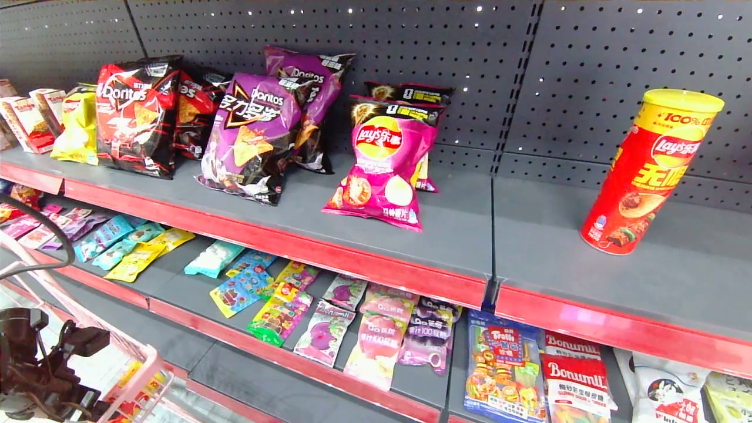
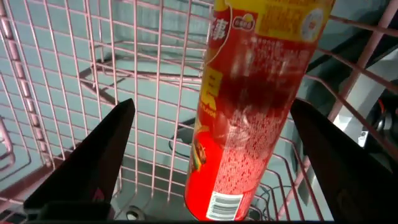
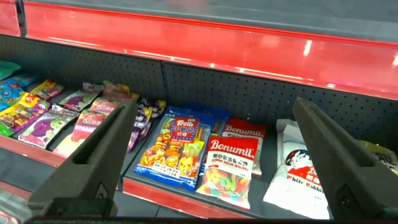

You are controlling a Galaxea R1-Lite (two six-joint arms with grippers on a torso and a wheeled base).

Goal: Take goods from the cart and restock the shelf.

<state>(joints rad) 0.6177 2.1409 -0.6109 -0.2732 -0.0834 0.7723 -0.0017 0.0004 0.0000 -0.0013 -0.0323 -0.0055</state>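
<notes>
A red can (image 2: 249, 106) with a barcode near its lower end sits inside the pink wire cart (image 2: 74, 68), lying on the wire floor with the cart's bars behind it. The left claw (image 2: 212, 104) is open wide around it, one dark finger (image 2: 93, 168) well off to one side and the other finger (image 2: 336, 162) close by the can's opposite side. Whether that nearer finger touches the can is hard to tell. In the head view the cart's pink rim (image 1: 135, 364) shows at the lower left, in front of the shelves.

The top shelf (image 1: 446, 235) is grey with a red front edge and a pegboard back. A second can (image 1: 649, 170), red with a yellow lid, stands upright on its right section, well apart from the bags. To its left a pink chip bag (image 1: 382, 170) leans back with another bag behind it. Further left are purple chip bags (image 1: 252, 135), then red and black chip bags (image 1: 138, 114), a yellow bag (image 1: 76, 126) and small boxes (image 1: 26, 120) at the far left end.

On the lower shelf, flat candy packets (image 1: 282, 311) lie in rows.

The right claw (image 3: 214, 102) is open too, its fingers spread and holding nothing. It hangs in front of the lower shelf, facing a blue gummy bag (image 3: 177, 152), a red and white gummy bag (image 3: 233, 168) just beside it, and a white bag (image 3: 298, 174) further along.
</notes>
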